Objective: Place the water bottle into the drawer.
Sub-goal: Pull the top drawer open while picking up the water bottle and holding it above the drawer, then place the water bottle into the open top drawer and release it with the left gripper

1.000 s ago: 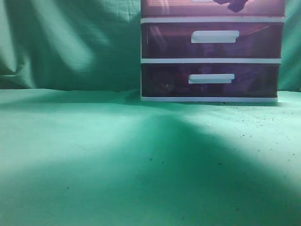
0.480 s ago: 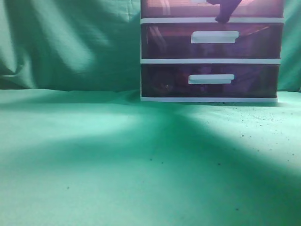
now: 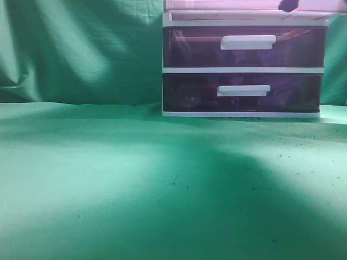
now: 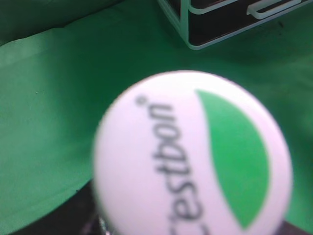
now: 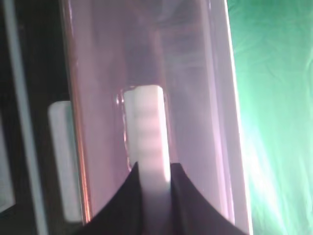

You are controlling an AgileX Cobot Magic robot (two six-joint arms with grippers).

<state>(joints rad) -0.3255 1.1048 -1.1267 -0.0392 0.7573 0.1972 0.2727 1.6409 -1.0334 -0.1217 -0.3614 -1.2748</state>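
Observation:
The water bottle's white and green cap (image 4: pixel 190 156), printed "C'estbon", fills the left wrist view, held above the green cloth. Only a dark bit of my left gripper (image 4: pixel 78 218) shows under it; its jaws are hidden by the bottle. My right gripper (image 5: pixel 152 171) is shut on the white handle (image 5: pixel 144 127) of the translucent pink top drawer (image 5: pixel 98 73). In the exterior view the top drawer (image 3: pixel 217 6) stands pulled out at the top edge, with the right gripper (image 3: pixel 287 5) as a dark shape on it.
The drawer cabinet stands at the back right on the green cloth (image 3: pixel 108 179). Its middle drawer (image 3: pixel 244 47) and bottom drawer (image 3: pixel 244 92) are closed. A green backdrop hangs behind. The cabinet's lower corner (image 4: pixel 195 34) shows in the left wrist view.
The top drawer has slid out toward the camera and now looks lighter. The right gripper's dark shape has moved up and to the right with the handle.

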